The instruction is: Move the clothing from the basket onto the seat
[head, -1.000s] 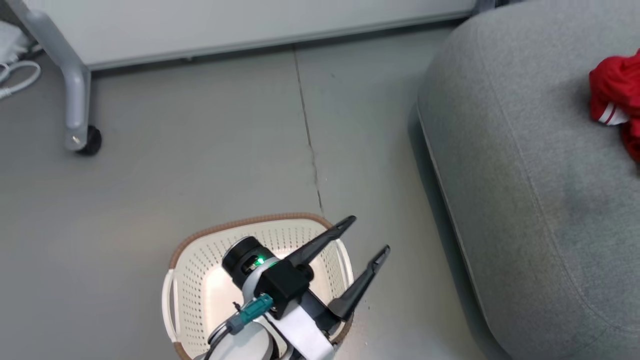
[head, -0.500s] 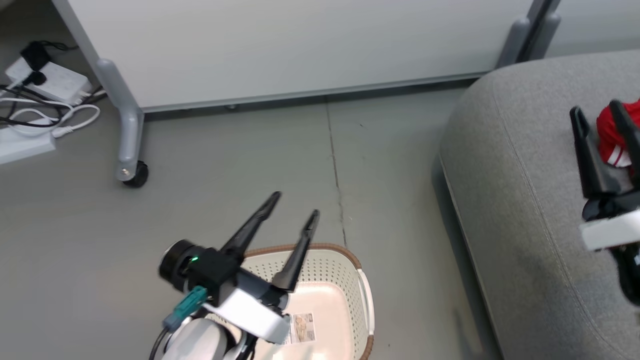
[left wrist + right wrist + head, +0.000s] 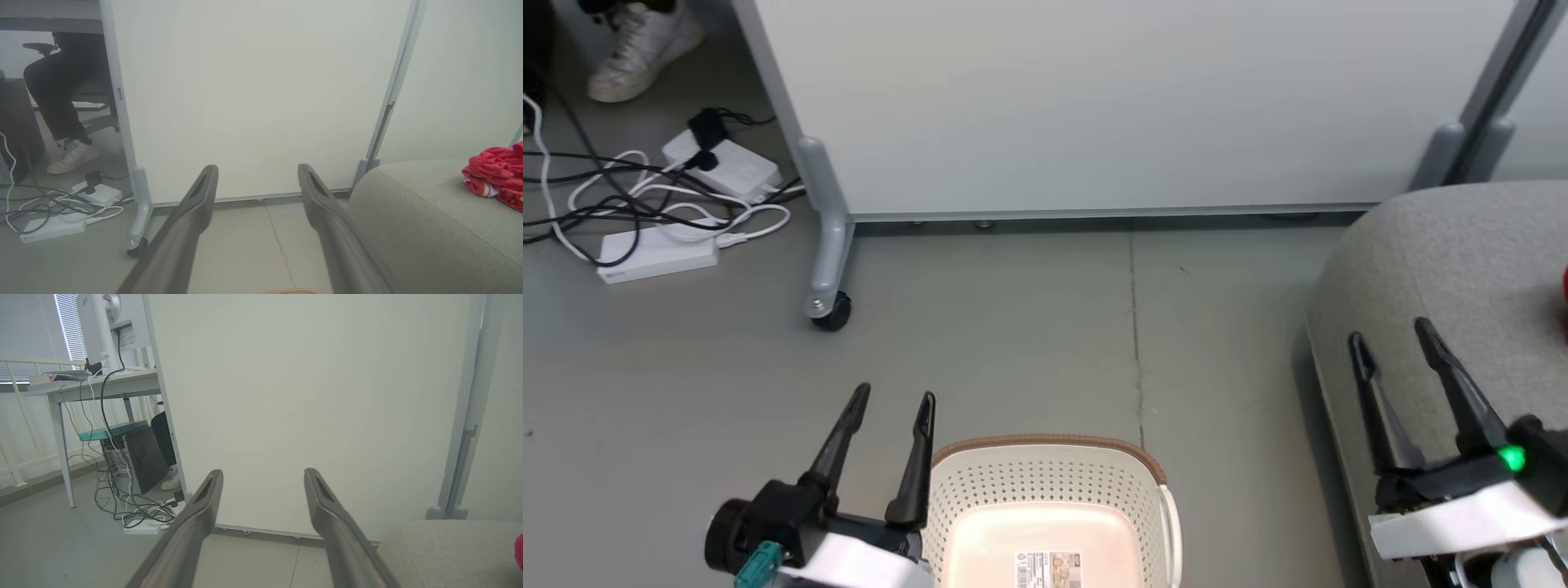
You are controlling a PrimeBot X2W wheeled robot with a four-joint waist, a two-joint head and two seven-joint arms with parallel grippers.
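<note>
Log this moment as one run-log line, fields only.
clothing: heaped on seat | basket: no clothing seen inside | left gripper: jaws open, empty | right gripper: jaws open, empty

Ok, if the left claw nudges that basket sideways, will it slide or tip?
Likely slide: the basket looks light, with perforated plastic walls and nothing on the visible part of its bottom, and the floor is smooth. Tipping seems unlikely for a low push, since it is wide. Its walls will probably stay stiff.
</note>
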